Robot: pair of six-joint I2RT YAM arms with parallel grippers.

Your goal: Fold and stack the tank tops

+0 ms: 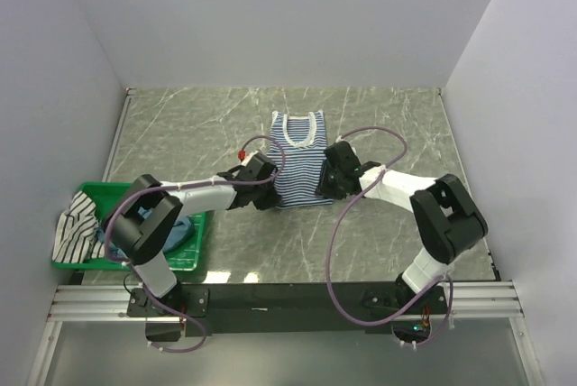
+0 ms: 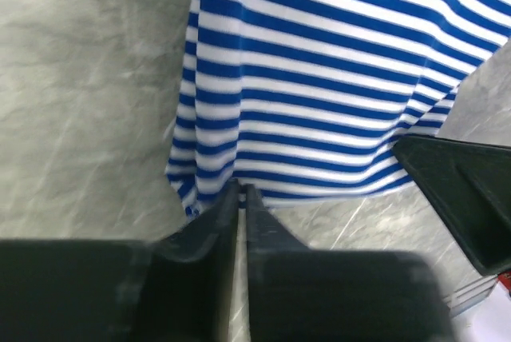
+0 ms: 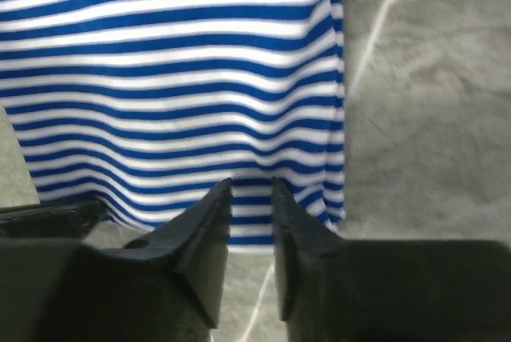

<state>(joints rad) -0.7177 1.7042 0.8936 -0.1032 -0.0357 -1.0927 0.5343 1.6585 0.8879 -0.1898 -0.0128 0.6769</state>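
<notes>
The striped tank top (image 1: 297, 156) lies flat on the table (image 1: 397, 124), hem at both jaw tips. Left jaws pinch one corner, almost closed; right jaws stand narrow, grip unclear. Open both, then draw away, leaving the top on the table.

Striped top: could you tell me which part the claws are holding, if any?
The striped top by its near hem: left claw pinches the left corner, right claw apparently the right.
</notes>
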